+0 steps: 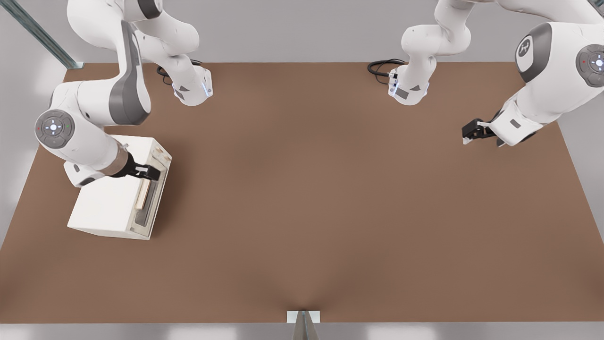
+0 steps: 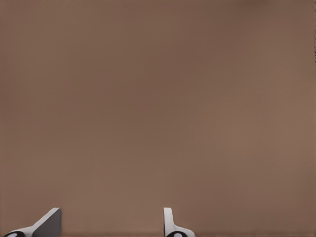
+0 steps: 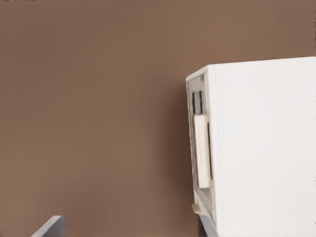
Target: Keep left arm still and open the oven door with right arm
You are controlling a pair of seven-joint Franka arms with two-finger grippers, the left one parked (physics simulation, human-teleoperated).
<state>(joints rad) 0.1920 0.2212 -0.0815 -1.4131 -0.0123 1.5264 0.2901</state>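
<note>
Oven door (image 1: 152, 198) sitting closed on the counter (image 1: 330, 212), tool (image 1: 152, 174) hovering at its top edge above the handle (image 1: 142, 194), fingers spread wide, gripping nothing.

Right arm (image 1: 89, 137) over oven (image 1: 113, 198), tool (image 1: 153, 174) above door handle (image 1: 142, 194), door (image 1: 153, 198) shut

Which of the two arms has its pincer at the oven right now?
The right arm, on the front view's left: its pincer sits at the oven door, by the handle.
</note>
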